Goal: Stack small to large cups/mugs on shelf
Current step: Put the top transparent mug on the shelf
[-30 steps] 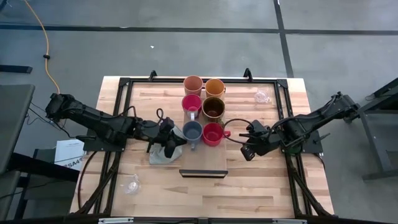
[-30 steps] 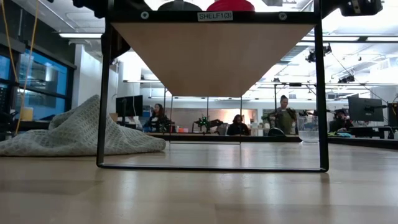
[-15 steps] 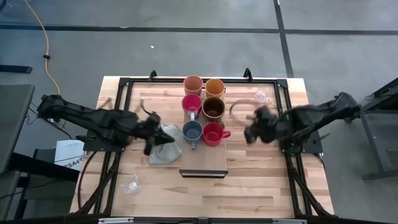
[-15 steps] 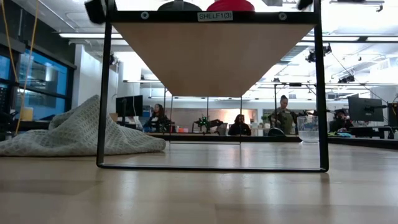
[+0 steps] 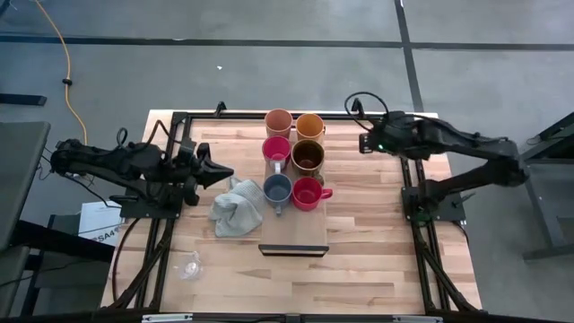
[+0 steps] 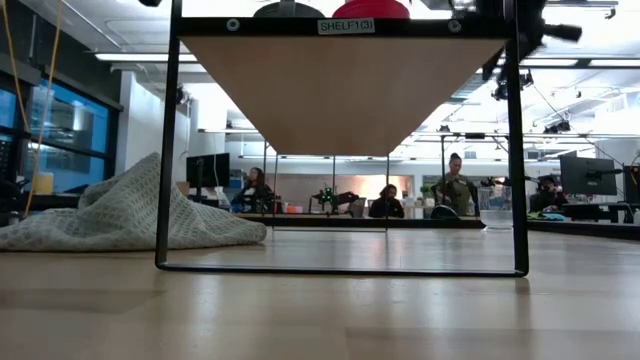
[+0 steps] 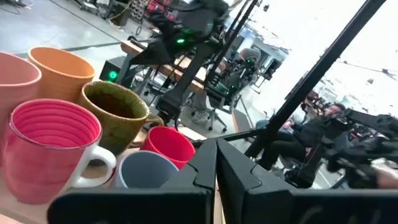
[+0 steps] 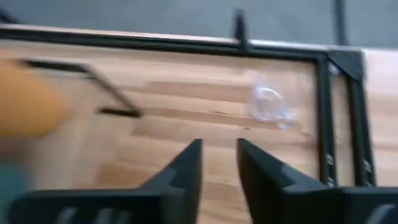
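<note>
Six cups stand on the light-wood shelf [image 5: 291, 231]: peach [image 5: 279, 121], orange [image 5: 309, 124], pink [image 5: 276, 148], brown [image 5: 308, 156], blue-grey [image 5: 277, 188] and red [image 5: 307, 192]. One clear glass cup [image 5: 189, 266] stands on the table at the near left. The other [image 8: 270, 104] shows ahead of my right gripper [image 8: 219, 171], which is open and empty above the table's far right [image 5: 363, 143]. My left gripper [image 5: 224, 170] is shut and empty, left of the cups, which show beyond its fingers [image 7: 216, 171].
A grey cloth [image 5: 238, 208] lies crumpled on the table beside the shelf's left side, and also shows in the low view [image 6: 130, 215]. A black frame [image 5: 408, 170] runs around the work area. People sit in the room behind [image 6: 455, 190].
My left gripper has drawn back from the grey cloth toward the table's left edge; the cloth stays on the table, now uncovered. My right gripper has swung from beside the red cup toward the table's far right, over the clear glass cup there.
</note>
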